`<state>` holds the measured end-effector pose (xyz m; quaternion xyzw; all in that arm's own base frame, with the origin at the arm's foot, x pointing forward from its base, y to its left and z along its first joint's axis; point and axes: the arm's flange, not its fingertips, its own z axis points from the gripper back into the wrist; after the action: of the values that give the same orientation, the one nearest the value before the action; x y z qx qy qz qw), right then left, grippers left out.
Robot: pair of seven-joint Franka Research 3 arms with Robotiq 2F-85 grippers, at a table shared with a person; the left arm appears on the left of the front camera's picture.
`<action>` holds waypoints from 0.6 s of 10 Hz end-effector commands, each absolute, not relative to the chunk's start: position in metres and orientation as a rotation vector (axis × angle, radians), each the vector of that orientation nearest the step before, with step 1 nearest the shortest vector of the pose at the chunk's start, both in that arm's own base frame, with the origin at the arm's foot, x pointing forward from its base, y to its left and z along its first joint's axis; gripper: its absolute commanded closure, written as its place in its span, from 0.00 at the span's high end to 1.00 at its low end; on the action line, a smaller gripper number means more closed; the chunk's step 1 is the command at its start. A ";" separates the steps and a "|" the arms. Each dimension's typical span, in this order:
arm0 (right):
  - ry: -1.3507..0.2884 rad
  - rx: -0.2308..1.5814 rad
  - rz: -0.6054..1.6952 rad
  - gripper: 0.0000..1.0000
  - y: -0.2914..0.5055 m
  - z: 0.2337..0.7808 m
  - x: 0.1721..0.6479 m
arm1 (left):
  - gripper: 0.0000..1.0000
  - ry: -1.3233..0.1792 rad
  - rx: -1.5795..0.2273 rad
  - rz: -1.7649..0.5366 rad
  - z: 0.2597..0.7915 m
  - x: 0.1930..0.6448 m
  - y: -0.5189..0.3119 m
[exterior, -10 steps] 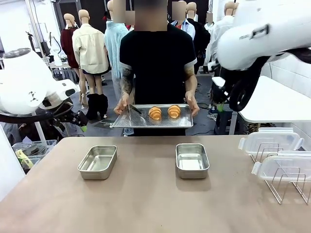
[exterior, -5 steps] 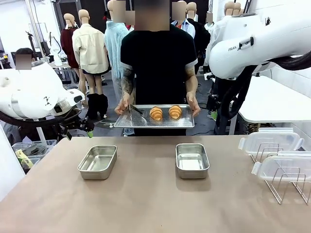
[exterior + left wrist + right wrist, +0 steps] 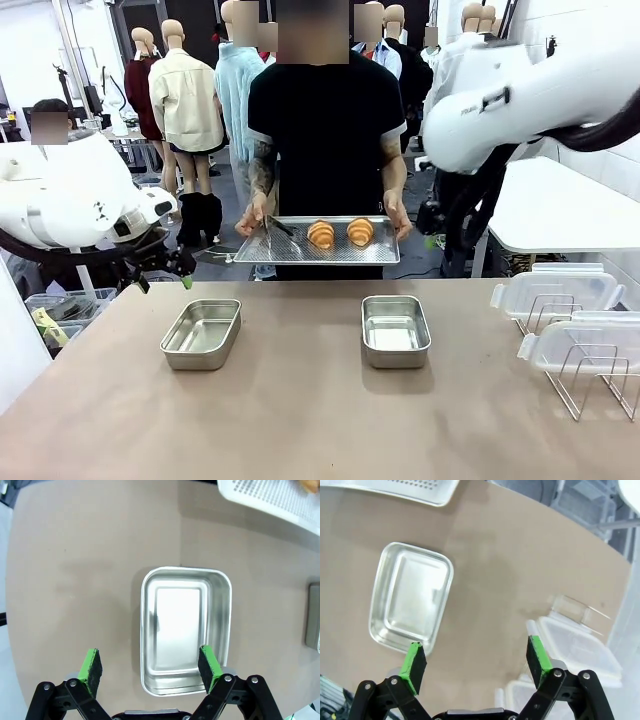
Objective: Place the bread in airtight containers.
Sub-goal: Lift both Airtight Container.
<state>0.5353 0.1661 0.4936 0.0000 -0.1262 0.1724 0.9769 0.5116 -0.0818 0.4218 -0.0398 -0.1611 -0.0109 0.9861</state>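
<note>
Two golden croissants (image 3: 320,234) (image 3: 360,231) lie on a perforated metal tray (image 3: 270,247) that a person holds with both hands at the table's far edge. Two empty steel tins rest on the brown table, one at left (image 3: 201,333) and one at centre (image 3: 395,330). My left gripper (image 3: 150,664) is open, high above the left tin (image 3: 185,630). My right gripper (image 3: 476,657) is open too, hovering over bare table beside the centre tin (image 3: 412,602). Their translucent lids (image 3: 556,290) (image 3: 585,345) sit on wire racks at right.
The wire racks (image 3: 585,385) take up the table's right side. A corner of the held tray (image 3: 270,495) shows in the left wrist view, and its edge (image 3: 395,487) in the right wrist view. A lid (image 3: 575,642) lies right of my right gripper.
The right arm has swung left and lower, toward the table's far right edge. The left arm has shifted slightly right. The tray and croissants have stayed where they were.
</note>
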 end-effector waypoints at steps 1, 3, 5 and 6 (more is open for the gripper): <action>-0.256 0.081 0.290 1.00 0.188 0.447 0.548 | 1.00 -0.263 -0.060 -0.059 0.403 0.520 -0.085; -0.214 0.148 0.211 1.00 0.196 0.403 0.550 | 1.00 -0.194 -0.069 -0.068 0.383 0.522 -0.093; -0.152 0.101 0.157 1.00 0.200 0.371 0.555 | 1.00 -0.149 -0.064 -0.070 0.362 0.533 -0.096; -0.118 0.070 0.147 1.00 0.197 0.359 0.560 | 1.00 -0.135 -0.060 -0.062 0.356 0.536 -0.096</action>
<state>0.5555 0.1960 0.3597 0.0526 -0.0673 0.0895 0.9923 0.5246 -0.0973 0.3530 -0.0344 -0.0769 -0.0302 0.9960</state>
